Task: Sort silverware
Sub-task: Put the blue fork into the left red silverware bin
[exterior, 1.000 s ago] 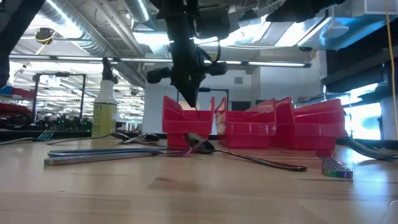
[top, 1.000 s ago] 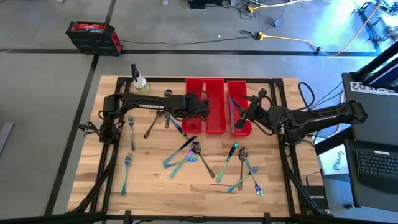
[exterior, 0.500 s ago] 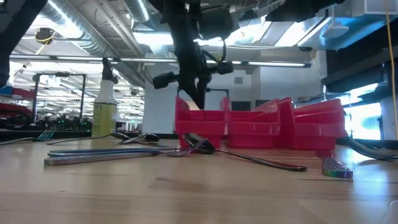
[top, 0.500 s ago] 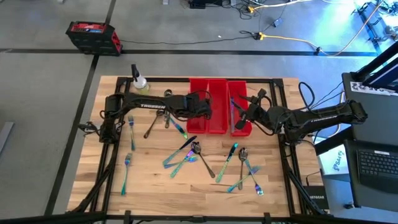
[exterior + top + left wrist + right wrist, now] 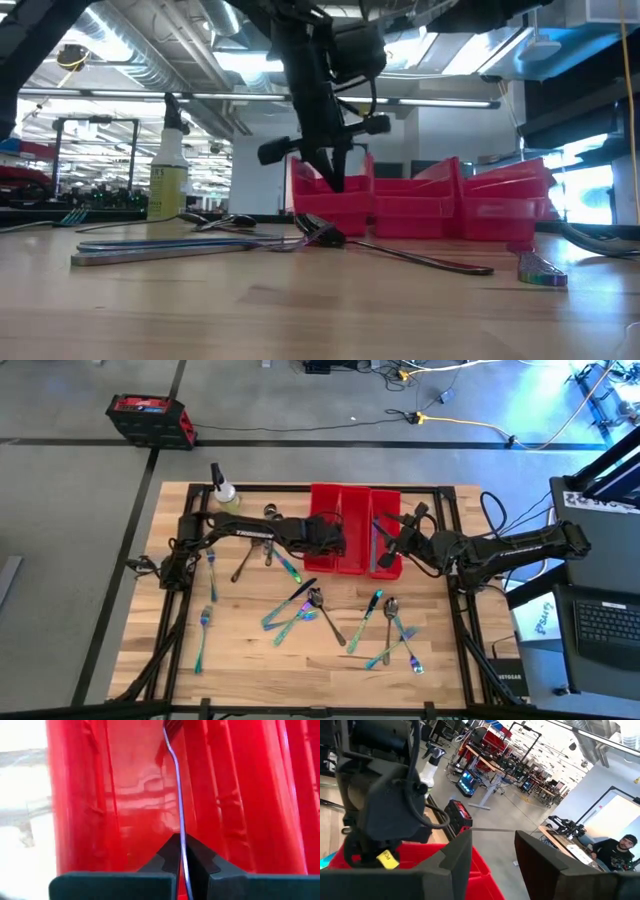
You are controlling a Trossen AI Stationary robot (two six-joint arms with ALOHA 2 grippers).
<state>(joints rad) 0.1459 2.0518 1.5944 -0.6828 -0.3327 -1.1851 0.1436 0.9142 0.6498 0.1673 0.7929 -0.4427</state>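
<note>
Gripping what looks like a fork [image 5: 176,780], the left hand [image 5: 181,851] hangs over the red bins [image 5: 325,495].

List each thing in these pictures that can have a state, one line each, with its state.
Left tool: shut on a thin utensil, over the red bins.
Thin utensil: held, pointing into a bin.
Right tool: open, empty, by the bins.
Red bins: upright, side by side.
Spray bottle: upright.
Loose silverware: lying flat, unsorted.

Three red bins [image 5: 352,540] stand side by side at the table's [image 5: 240,660] far edge; a spray bottle [image 5: 222,490] stands near the far left corner; a red case [image 5: 150,418] lies on the floor.
</note>
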